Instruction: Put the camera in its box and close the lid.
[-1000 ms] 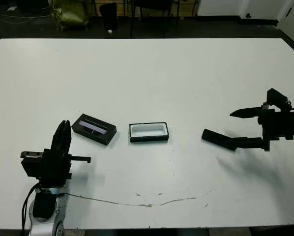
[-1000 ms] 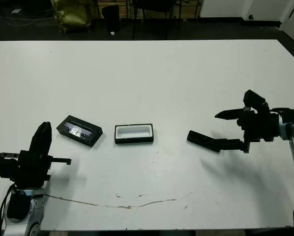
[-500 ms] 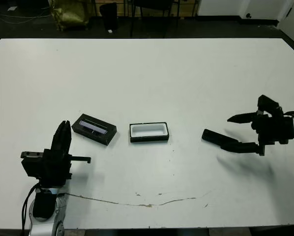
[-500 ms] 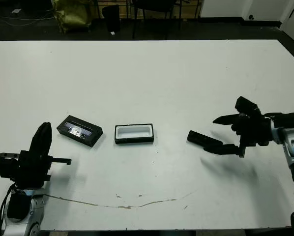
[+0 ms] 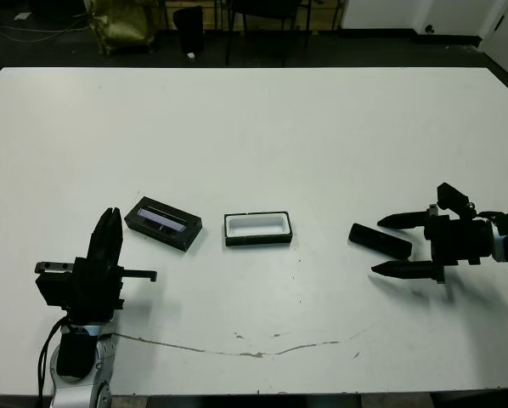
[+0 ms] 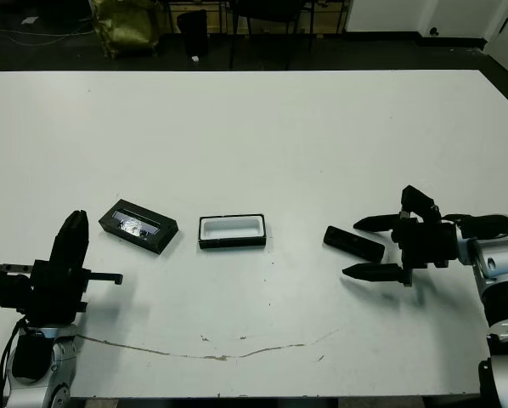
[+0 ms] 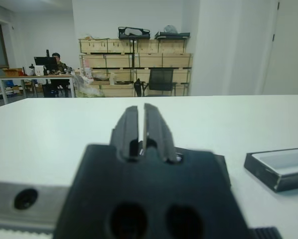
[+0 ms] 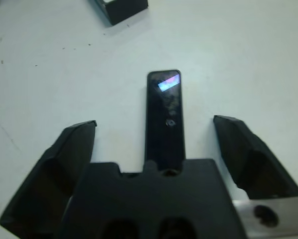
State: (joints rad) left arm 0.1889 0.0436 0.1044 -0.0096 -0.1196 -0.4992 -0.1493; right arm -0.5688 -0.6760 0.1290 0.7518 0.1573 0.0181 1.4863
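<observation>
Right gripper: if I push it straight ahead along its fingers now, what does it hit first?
The table top. The right gripper is open and the camera lies lengthwise between its fingers, so they would pass either side and their tips would meet the table. The box lies farther along.

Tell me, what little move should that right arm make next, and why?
Probably shut the jaws on the camera. The right gripper is open and low at the table, and the wrist view shows the camera lying lengthwise between its two fingers, not yet gripped. The box sits open with its white lining showing, so lifting the camera toward it would likely follow.
</observation>
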